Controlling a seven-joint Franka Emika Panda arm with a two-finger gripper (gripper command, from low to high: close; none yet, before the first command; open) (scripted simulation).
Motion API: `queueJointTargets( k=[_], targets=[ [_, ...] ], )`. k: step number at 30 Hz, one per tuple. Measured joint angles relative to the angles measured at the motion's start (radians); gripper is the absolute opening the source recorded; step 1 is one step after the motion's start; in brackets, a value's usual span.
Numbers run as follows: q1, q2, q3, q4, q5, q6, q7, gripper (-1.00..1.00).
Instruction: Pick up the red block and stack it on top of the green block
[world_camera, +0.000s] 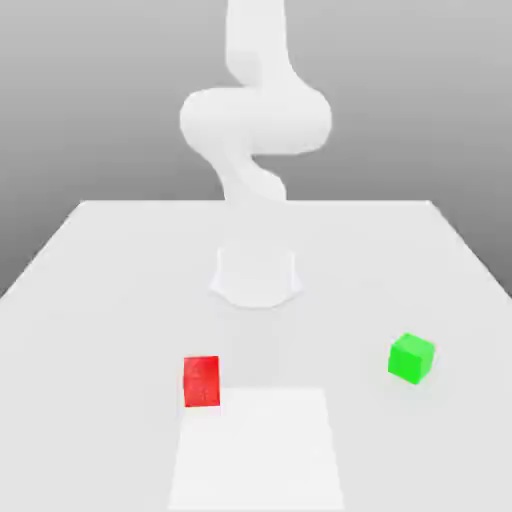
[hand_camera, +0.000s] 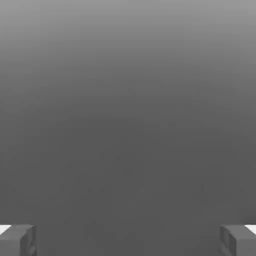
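Sitting well apart, red block (world_camera: 201, 381) and green block (world_camera: 411, 358); gripper (hand_camera: 128, 240) spread wide.

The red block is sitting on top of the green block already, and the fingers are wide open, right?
Not quite. In the exterior view the red block rests on the table, apart from the green block, which sits toward that view's right. The gripper fingers are indeed wide open, as the hand view shows.
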Motion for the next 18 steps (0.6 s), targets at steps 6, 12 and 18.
queueJointTargets(
  k=[6,12,18],
  targets=[
    [-0.031,0.169,-0.024,-0.192,-0.055,0.138,-0.051,0.00],
    [-0.060,0.341,-0.086,-0.396,-0.083,0.281,-0.127,0.00],
    [-0.067,0.635,-0.170,-0.569,-0.040,0.512,-0.263,0.00]
  ],
)
